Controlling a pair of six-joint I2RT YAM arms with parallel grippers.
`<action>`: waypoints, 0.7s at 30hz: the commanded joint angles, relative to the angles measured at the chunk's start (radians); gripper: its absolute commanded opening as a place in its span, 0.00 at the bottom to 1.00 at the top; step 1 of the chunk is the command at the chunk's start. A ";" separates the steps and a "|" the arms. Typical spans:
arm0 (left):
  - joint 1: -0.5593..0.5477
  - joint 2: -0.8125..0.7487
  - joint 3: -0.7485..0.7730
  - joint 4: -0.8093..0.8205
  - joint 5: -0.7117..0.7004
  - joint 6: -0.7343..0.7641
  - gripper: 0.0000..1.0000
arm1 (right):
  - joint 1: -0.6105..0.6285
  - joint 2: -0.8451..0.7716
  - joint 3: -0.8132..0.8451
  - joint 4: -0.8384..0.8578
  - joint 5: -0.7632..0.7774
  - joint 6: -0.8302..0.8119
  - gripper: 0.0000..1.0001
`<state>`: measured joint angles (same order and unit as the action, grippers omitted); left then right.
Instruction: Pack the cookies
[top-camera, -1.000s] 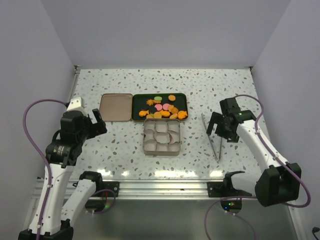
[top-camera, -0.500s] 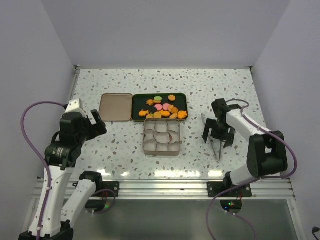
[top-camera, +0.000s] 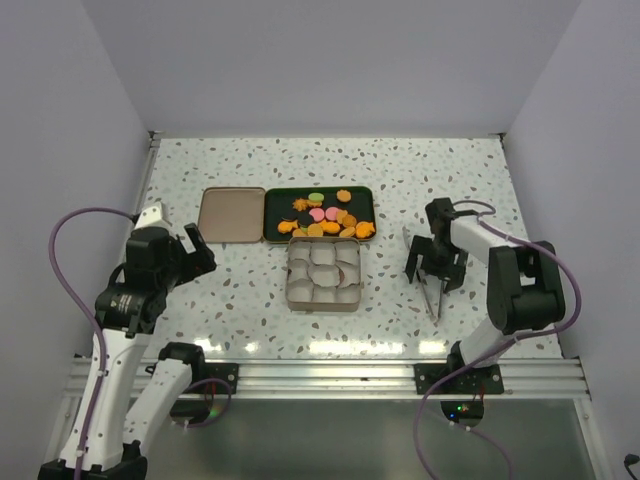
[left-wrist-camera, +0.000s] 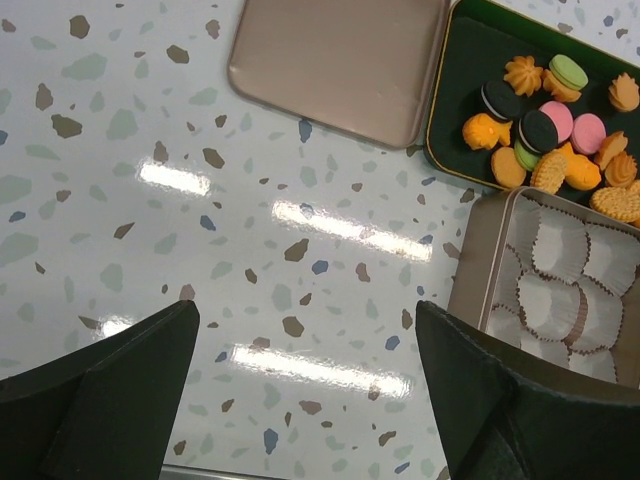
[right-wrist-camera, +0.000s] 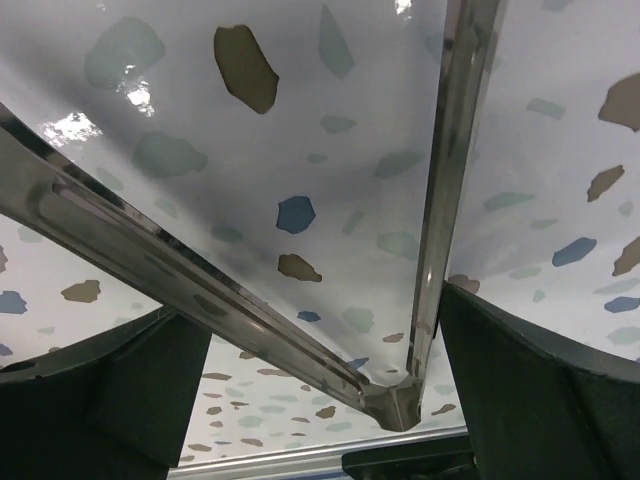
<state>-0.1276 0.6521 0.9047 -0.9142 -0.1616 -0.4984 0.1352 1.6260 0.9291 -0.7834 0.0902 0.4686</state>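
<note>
The small, coin-sized cookies (top-camera: 325, 217), round or flower-shaped, lie loose in a cluster in a dark green rectangular metal tray (top-camera: 285, 198), bunched toward its near and right part. Most are orange. Among them lie two pink rounds, a green one and dark brown sandwich cookies with white filling, some overlapping.

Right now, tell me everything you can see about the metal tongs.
The tongs are shiny, silvery metal: two long flat arms joined at one end in a narrow V, spread apart. They lie flat on the speckled table, right of the tan tin. The open right gripper straddles them; whether it touches them is unclear.
</note>
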 joint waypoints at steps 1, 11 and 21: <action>-0.007 0.007 -0.018 0.021 0.028 -0.035 0.95 | -0.011 0.057 0.019 0.065 -0.003 -0.013 0.99; -0.007 0.032 -0.030 0.048 0.053 -0.060 0.93 | -0.009 0.012 -0.018 0.125 0.017 -0.022 0.70; -0.007 0.037 -0.033 0.069 0.085 -0.063 0.93 | 0.050 -0.219 0.101 -0.075 -0.006 -0.035 0.58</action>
<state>-0.1280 0.6868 0.8684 -0.8940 -0.1028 -0.5430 0.1471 1.4765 0.9432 -0.7845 0.0860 0.4473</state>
